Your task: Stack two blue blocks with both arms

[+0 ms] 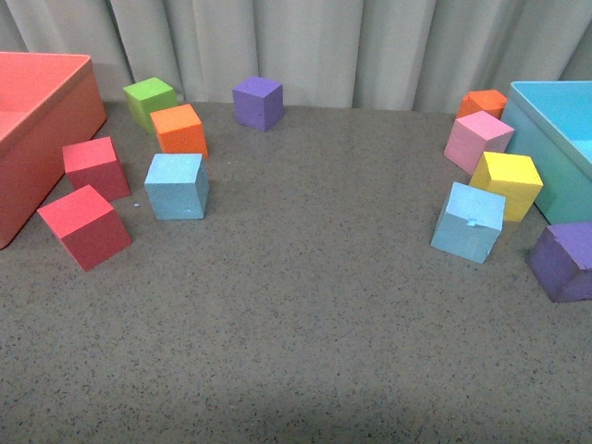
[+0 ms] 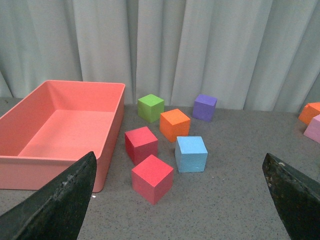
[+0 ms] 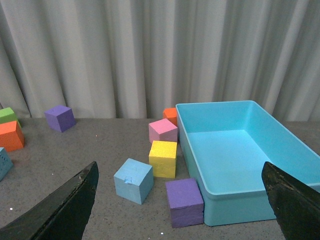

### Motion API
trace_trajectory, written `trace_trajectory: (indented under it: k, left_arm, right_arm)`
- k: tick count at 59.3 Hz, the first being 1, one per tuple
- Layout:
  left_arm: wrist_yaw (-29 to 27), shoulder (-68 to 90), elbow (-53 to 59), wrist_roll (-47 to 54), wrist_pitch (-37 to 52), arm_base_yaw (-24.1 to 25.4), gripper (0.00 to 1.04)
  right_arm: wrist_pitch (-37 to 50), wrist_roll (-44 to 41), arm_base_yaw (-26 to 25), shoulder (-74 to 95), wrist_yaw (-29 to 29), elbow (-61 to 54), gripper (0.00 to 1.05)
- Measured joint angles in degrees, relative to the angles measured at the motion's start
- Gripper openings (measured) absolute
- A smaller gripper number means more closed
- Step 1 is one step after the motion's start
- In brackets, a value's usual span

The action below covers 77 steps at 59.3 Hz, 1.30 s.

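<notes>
From the front, the left blue block (image 1: 176, 185) sat on the counter (image 1: 305, 314) beside an orange cube (image 1: 179, 129), and the right blue block (image 1: 469, 222) sat by a yellow cube (image 1: 506, 183). In the left wrist view, the left hand (image 2: 177, 195) was spread open and empty. In the right wrist view, the right hand (image 3: 180, 200) was likewise open.

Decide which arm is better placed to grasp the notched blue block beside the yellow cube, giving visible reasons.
Right. The notched blue block lies on the robot's right, near the turquoise bin, and sits close ahead of the open right gripper; the left wrist view shows the other blue block instead.
</notes>
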<state>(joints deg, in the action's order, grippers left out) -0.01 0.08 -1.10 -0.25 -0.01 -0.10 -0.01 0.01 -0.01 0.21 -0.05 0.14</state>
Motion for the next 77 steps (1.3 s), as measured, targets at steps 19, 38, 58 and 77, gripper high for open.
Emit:
trace_trajectory:
  k: [19, 38, 58, 77]
  left_arm:
    - [0.0, 0.0, 0.0, 0.0, 0.0, 0.0, 0.98]
    - [0.0, 0.0, 0.0, 0.0, 0.0, 0.0, 0.98]
    - [0.0, 0.0, 0.0, 0.0, 0.0, 0.0, 0.98]
    - [0.0, 0.0, 0.0, 0.0, 0.0, 0.0, 0.98]
  right_arm:
    - [0.0, 0.0, 0.0, 0.0, 0.0, 0.0, 0.95]
    - [11.2, -2.5, 1.0, 28.0, 15.1, 6.7, 0.95]
    - [17.8, 10.8, 4.2, 83.5, 7.4, 33.0, 0.95]
    - [4.0, 19.6, 8.6, 106.6, 4.5, 54.7, 0.95]
